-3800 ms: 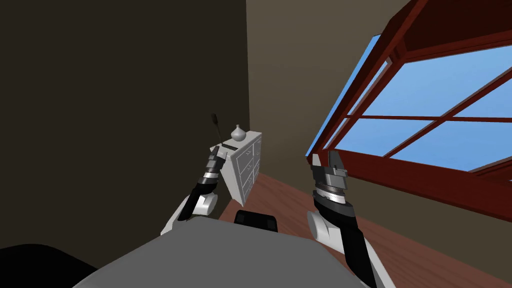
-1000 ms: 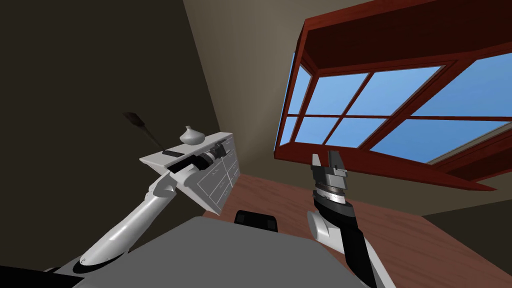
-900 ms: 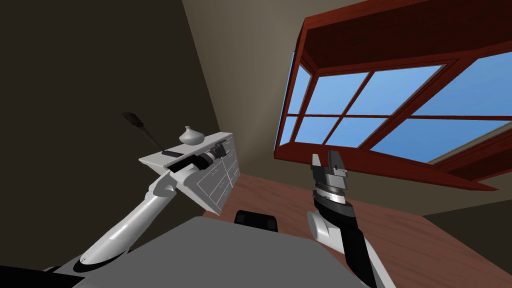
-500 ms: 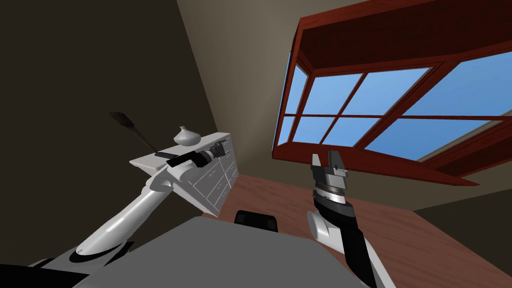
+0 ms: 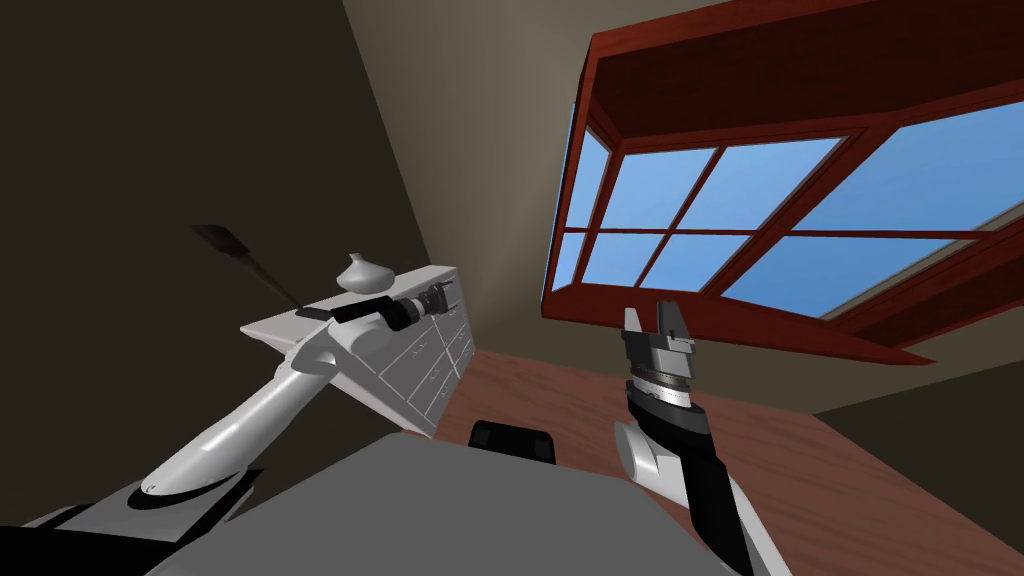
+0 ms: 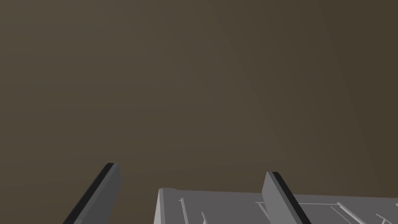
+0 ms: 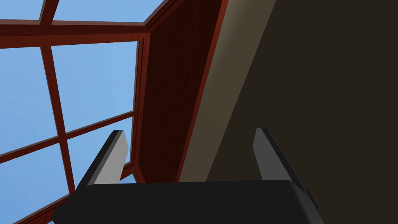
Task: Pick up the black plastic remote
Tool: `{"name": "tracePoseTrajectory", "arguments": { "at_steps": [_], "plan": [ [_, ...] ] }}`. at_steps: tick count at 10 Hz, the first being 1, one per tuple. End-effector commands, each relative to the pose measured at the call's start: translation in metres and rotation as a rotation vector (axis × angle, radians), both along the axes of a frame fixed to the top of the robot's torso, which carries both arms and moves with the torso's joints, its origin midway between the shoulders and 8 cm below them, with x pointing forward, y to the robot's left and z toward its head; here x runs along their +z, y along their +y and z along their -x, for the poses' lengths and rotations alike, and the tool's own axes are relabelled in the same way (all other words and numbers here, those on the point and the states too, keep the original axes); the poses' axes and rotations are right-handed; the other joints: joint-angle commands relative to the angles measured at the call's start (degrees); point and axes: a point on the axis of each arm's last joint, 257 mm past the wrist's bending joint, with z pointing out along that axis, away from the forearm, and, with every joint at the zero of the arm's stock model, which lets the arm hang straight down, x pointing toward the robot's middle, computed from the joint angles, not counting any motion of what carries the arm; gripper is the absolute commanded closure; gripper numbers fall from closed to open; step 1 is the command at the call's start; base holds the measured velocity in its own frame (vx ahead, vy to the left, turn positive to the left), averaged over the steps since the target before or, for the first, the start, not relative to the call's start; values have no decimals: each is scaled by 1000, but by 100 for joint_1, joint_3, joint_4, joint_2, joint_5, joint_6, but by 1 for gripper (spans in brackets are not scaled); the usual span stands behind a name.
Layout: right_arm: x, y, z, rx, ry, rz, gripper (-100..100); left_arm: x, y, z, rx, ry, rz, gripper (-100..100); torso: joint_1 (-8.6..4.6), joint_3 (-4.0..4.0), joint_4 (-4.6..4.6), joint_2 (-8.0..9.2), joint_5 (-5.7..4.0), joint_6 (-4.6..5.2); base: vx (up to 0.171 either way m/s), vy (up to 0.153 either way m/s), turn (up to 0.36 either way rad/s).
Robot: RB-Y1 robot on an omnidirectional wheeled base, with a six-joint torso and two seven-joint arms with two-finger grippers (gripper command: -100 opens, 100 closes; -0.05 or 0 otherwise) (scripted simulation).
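Since half a second ago my head camera has swung, sliding the white dresser (image 5: 425,345) leftward in the head view, and the left arm has stayed stretched along the dresser's top. The black remote (image 5: 311,314) lies flat on that top, just beside the left forearm and partly covered by it, near a grey vase (image 5: 362,274). A dark long-handled item (image 5: 235,253) slants up past the dresser's wall-side edge. The left gripper (image 5: 441,296) sits beyond the remote, at the dresser's far end. The left wrist view supplies the finger reading: left gripper (image 6: 192,169) spread wide, gripping nothing, the dresser's (image 6: 217,206) drawer lines beneath and a brown wall ahead. The right gripper (image 5: 652,318) is raised before the red-framed window (image 5: 720,235). Its wrist view shows the right gripper (image 7: 189,131) likewise released.
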Motion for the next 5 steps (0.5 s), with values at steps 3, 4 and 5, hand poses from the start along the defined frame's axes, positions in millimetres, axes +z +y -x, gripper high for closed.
{"name": "tracePoseTrajectory", "arguments": {
  "at_steps": [3,4,5],
  "plan": [
    [0,0,0,0,0,0,0,-6,9,1,-4,86,-10,-100,0,1,0,1,0,0,9,-9,-34],
    [0,0,0,0,0,0,0,1,19,0,1,112,-21,-100,2,2,1,3,1,0,7,-3,-52],
    [0,0,0,0,0,0,0,-5,16,3,-8,143,-16,-100,3,2,1,3,0,1,7,1,-42]
  ]
}}
